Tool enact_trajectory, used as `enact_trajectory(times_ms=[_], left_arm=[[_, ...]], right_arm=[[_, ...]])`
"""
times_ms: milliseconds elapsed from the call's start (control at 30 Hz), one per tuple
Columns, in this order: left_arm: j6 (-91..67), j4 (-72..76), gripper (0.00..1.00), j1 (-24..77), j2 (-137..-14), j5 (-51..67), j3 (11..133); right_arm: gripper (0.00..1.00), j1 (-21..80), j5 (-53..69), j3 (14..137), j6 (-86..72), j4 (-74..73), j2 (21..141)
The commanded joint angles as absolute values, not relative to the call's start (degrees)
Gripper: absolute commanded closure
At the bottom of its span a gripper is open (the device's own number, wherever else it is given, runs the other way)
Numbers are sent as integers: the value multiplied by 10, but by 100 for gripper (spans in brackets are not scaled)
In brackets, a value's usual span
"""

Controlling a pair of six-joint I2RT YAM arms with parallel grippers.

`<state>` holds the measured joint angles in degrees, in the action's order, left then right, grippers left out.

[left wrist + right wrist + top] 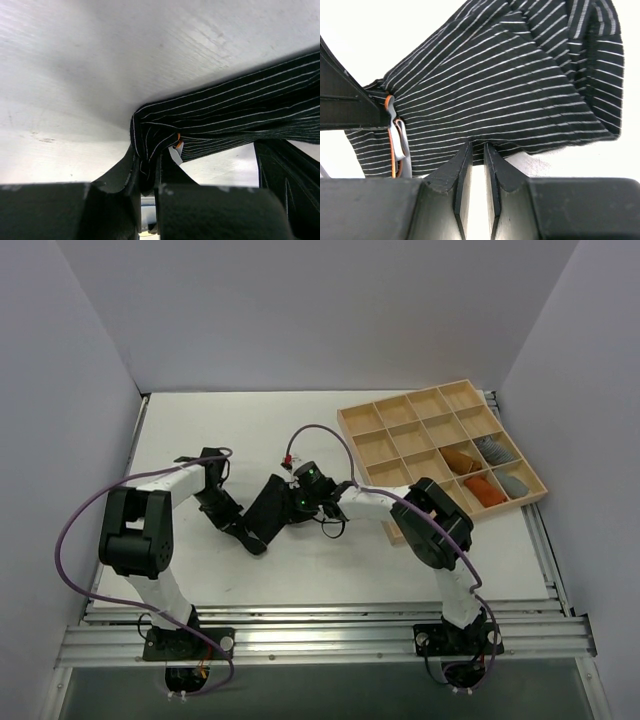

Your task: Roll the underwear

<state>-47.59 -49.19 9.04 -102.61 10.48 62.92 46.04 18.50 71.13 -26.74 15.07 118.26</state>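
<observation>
The underwear (270, 508), black with thin pale stripes, lies folded between my two grippers at the middle of the table. My left gripper (248, 533) is shut on a bunched corner of it; in the left wrist view the fabric (225, 115) is pinched between the fingers (147, 165), beside a small grey and orange label (176, 150). My right gripper (292, 502) holds the opposite edge. In the right wrist view its nearly closed tips (477, 146) pinch the hem of the striped cloth (510, 85). The left gripper's finger (345, 105) shows at the left there.
A wooden compartment tray (345, 420) stands at the back right, holding two orange rolls (460, 460) and two grey rolls (493, 450) in its right cells. White walls enclose the table on three sides. A purple cable (320, 430) loops above the right wrist.
</observation>
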Motion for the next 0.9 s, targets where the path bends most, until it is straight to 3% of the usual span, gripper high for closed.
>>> enact_trajectory(times_ms=[0,200,333,433,867], left_arm=[[-474,-533,98,72,-1045,5,628],[-475,-520,98,69,-1054,25,626],[-471,-520,98,69,-1065,40,630],[-468,-523,98,68,-1070,49,629],[-461,-526,98,67,-1093,57,628]], right_arm=[[88,464,117,670,-256,47,1196],[84,497,96,702,-233,13,1173],[68,546,43,778,-181,3,1146],[62,583,26,805,-149,3,1141],[48,654,4,850,-86,14,1165]])
